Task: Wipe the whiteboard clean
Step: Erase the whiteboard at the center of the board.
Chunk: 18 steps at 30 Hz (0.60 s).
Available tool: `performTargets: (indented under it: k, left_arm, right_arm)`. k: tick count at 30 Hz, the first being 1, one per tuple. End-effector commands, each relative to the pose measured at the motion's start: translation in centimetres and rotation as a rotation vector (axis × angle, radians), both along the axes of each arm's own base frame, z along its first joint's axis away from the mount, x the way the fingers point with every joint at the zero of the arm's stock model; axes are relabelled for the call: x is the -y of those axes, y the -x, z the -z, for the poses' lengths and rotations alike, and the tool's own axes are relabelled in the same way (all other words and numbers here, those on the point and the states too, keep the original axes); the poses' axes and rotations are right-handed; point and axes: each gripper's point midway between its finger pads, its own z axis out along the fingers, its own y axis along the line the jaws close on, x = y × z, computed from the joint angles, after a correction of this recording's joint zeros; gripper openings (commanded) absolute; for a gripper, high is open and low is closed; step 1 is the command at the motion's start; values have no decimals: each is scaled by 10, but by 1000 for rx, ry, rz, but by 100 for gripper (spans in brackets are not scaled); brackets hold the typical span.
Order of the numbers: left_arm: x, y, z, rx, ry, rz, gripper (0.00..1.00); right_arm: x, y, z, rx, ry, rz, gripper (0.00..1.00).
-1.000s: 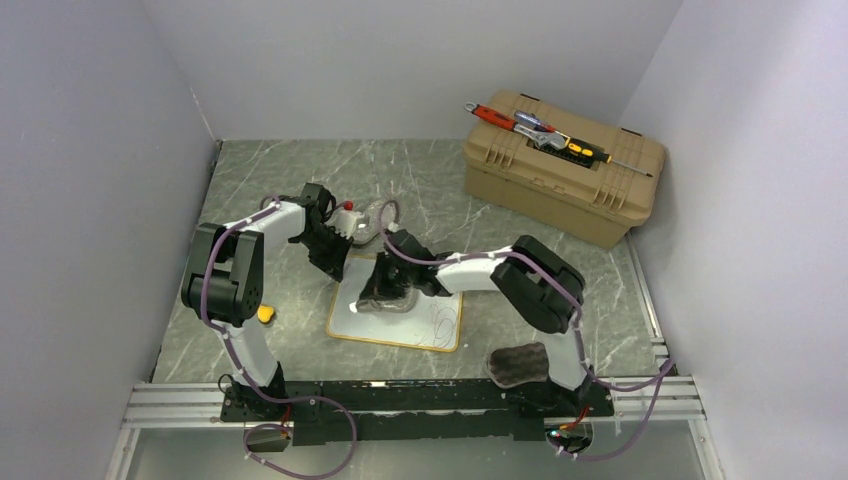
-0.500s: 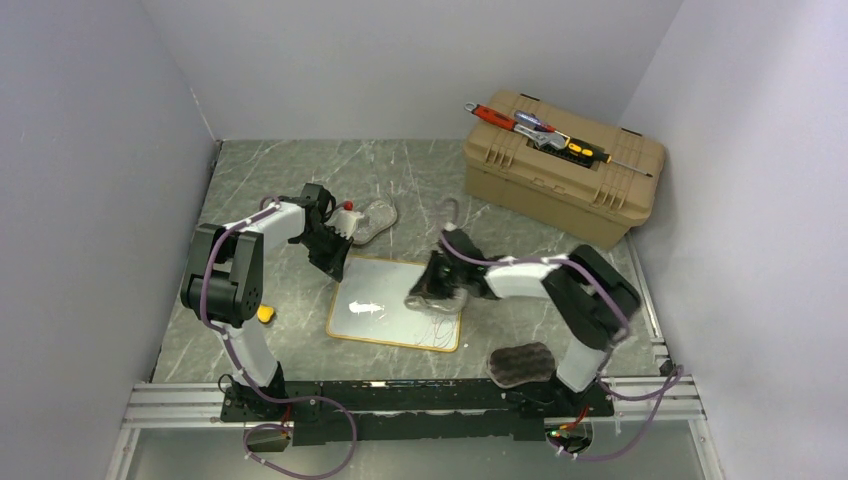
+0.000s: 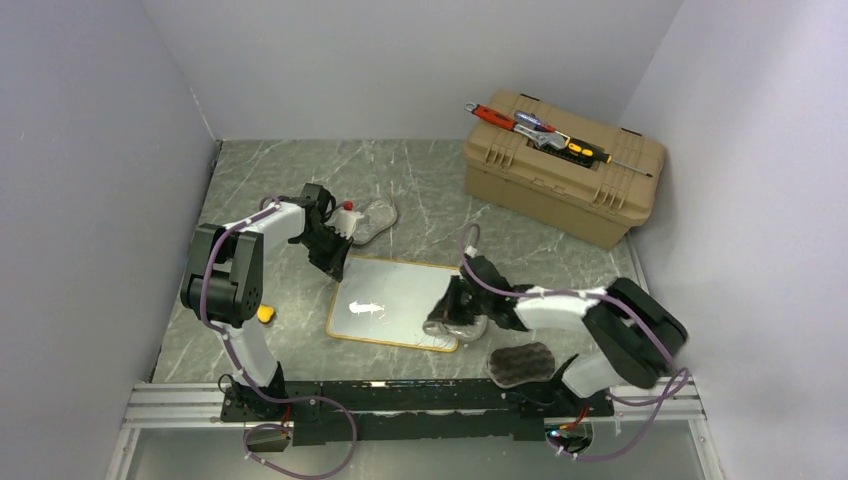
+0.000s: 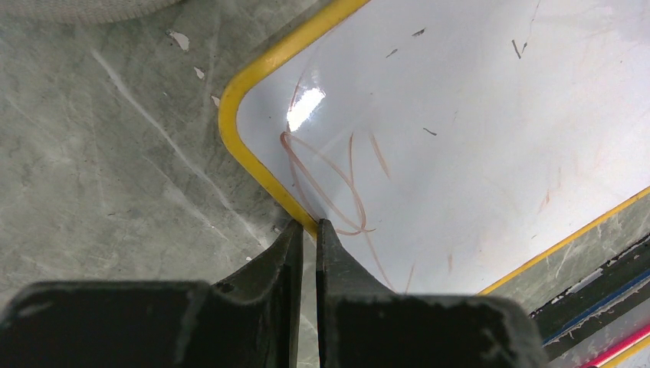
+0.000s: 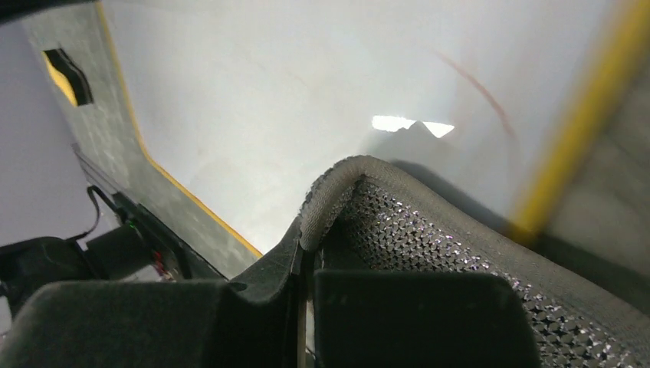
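The whiteboard (image 3: pixel 390 300), glossy white with a yellow frame, lies flat in the middle of the table. My left gripper (image 3: pixel 335 262) is at its far left corner. In the left wrist view its fingertips (image 4: pixel 308 224) are pinched on the yellow frame, beside faint reddish scribbles (image 4: pixel 329 184) on the whiteboard (image 4: pixel 475 138). My right gripper (image 3: pixel 455 315) is over the near right corner, shut on a dark mesh cloth (image 3: pixel 462 328). In the right wrist view the cloth (image 5: pixel 429 230) presses on the whiteboard (image 5: pixel 268 92) near a faint red streak (image 5: pixel 475 84); the right gripper (image 5: pixel 306 245) clamps the cloth's fold.
A tan toolbox (image 3: pixel 560 170) with hand tools (image 3: pixel 540 130) on its lid stands at the back right. A second dark pad (image 3: pixel 518 362) lies by the right arm's base. A grey cloth (image 3: pixel 372 218) lies behind the board, and a small yellow item (image 3: pixel 265 314) sits to its left.
My right gripper has swept the cloth across the board from its middle to the near right corner. The left gripper has stayed at the far left corner.
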Motion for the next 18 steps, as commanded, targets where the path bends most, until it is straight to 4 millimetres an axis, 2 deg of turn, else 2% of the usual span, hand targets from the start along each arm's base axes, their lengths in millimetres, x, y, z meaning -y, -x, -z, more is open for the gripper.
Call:
performTargets:
  k: [1, 2, 4, 6, 9, 11, 13, 18]
  left_arm:
    - [-16, 16, 30, -42, -93, 51, 2]
    - [-16, 16, 30, -42, -93, 50, 2]
    - [-16, 15, 28, -39, -93, 48, 2]
    - [-16, 16, 28, -42, -96, 47, 2]
    - [-17, 17, 28, -43, -100, 44, 2]
    - [-17, 17, 28, -46, -103, 43, 2]
    - [-16, 17, 26, -46, -100, 42, 2]
    - [-16, 15, 24, -36, -99, 48, 2]
  right_arm:
    - [107, 80, 66, -226, 369, 46, 0]
    - [107, 84, 67, -235, 361, 41, 0]
    - [95, 90, 69, -238, 339, -4, 0]
    - [71, 91, 74, -236, 324, -65, 0]
    - [23, 86, 77, -223, 298, -165, 0]
    - [10, 87, 85, -241, 310, -199, 0]
    - [16, 89, 87, -254, 321, -186, 0]
    - [78, 96, 77, -257, 380, -62, 0]
